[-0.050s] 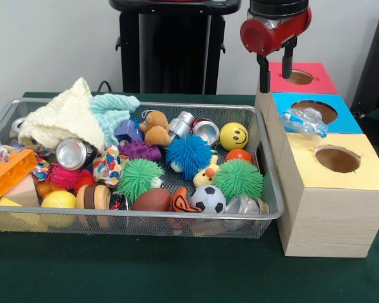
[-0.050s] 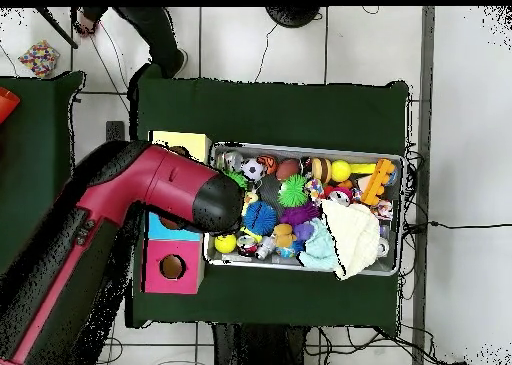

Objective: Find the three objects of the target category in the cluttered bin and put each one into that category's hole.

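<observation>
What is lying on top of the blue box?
A crumpled clear plastic bottle lies on the blue box, beside its round hole and hanging over the front-left edge. Nothing shows inside the hole; its depth is dark.

My robot arm (image 2: 120,221) is fat and round, dark pink-red with a black rounded end and a black band near its base. Its claw (image 1: 275,66) has a shiny red body, a black cap, and two thin black fingers (image 1: 263,76).

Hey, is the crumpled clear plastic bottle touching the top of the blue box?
Touching. The front view shows the clear plastic bottle lying directly on the blue box, beside its hole.
</observation>
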